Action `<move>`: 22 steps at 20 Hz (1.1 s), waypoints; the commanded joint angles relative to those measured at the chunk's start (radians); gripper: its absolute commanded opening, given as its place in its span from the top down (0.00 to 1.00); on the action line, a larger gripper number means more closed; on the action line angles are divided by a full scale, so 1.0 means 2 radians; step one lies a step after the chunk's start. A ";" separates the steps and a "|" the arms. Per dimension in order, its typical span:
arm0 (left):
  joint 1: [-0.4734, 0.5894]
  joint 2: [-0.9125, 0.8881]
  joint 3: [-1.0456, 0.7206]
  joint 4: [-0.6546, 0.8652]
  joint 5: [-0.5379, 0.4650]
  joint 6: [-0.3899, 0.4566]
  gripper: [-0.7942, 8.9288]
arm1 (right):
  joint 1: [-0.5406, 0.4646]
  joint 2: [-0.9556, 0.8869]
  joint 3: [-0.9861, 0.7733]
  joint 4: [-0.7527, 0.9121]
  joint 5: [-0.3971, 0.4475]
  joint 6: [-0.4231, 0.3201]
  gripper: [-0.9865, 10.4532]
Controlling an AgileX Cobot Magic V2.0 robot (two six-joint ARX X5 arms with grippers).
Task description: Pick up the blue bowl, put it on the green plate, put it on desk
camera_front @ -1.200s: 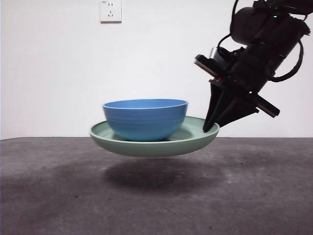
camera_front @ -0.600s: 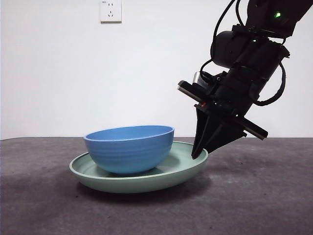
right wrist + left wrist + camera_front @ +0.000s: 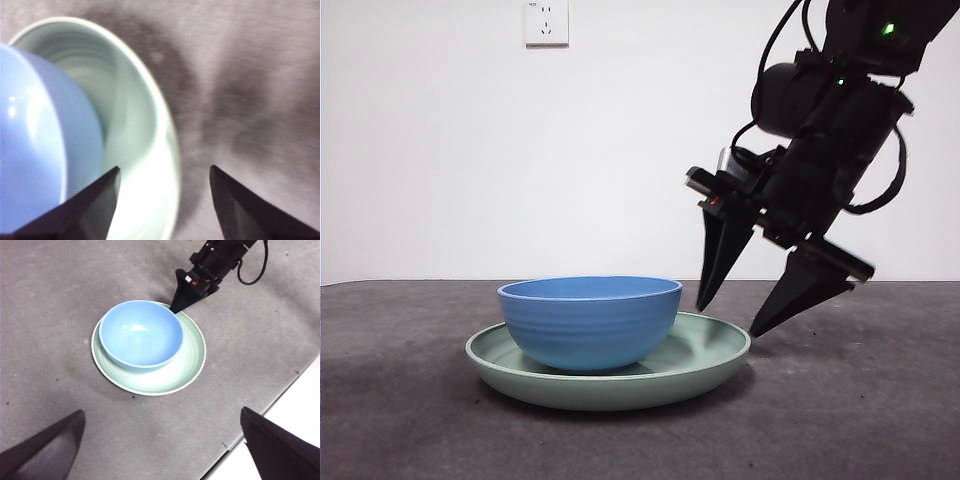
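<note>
The blue bowl (image 3: 590, 320) sits inside the green plate (image 3: 705, 362), and the plate rests flat on the desk (image 3: 860, 420). Both also show in the left wrist view, the bowl (image 3: 141, 333) on the plate (image 3: 187, 362), and in the right wrist view, the bowl (image 3: 35, 145) on the plate (image 3: 145, 150). My right gripper (image 3: 730, 318) is open, its jaws straddling the plate's right rim without gripping it; it also shows in its own wrist view (image 3: 165, 177). My left gripper (image 3: 162, 437) is open and empty, high above the desk, away from the plate.
A white wall socket (image 3: 546, 22) is on the back wall. The desk's edge (image 3: 260, 412) runs close to the plate in the left wrist view. Dark speckled tabletop surrounds the plate on all sides.
The plate with the bowl came down from the air onto the desk. My right gripper then opened and let go of the plate's rim.
</note>
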 commanded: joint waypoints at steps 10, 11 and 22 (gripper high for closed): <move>-0.004 0.002 0.007 0.004 0.001 -0.001 0.40 | -0.010 -0.266 0.012 -0.189 0.025 -0.041 0.43; -0.004 0.002 0.007 0.004 0.001 -0.001 0.40 | -0.007 -0.292 0.012 -0.205 0.035 -0.043 0.43; -0.004 0.002 0.007 0.004 0.001 -0.001 0.40 | 0.001 -0.555 0.012 -0.354 0.104 -0.099 0.43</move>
